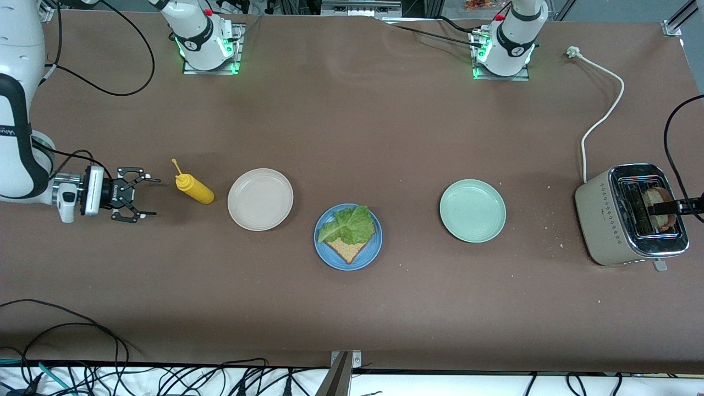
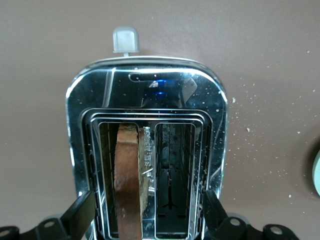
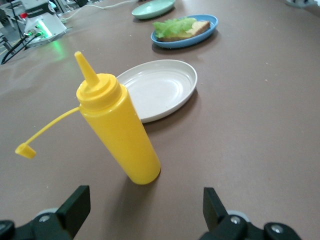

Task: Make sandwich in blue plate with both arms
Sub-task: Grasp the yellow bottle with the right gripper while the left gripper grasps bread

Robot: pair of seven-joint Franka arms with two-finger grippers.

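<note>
The blue plate (image 1: 324,250) sits mid-frame on the bench (image 1: 352,308), bare bench around it, carrying bread and lettuce (image 1: 348,226). The right gripper (image 1: 144,197), fingers spread wide and empty, hovers beside the mustard bottle (image 1: 193,187). The left gripper (image 1: 657,209), fingers wide, straddles the toaster (image 1: 602,220) above a bread slice (image 2: 127,182).

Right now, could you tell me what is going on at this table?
A sandwich is half built: one bread slice topped with lettuce lies on the round blue plate. The left gripper hangs open over the chrome toaster, astride the second slice. The right gripper waits open beside the yellow squeeze bottle.
</note>
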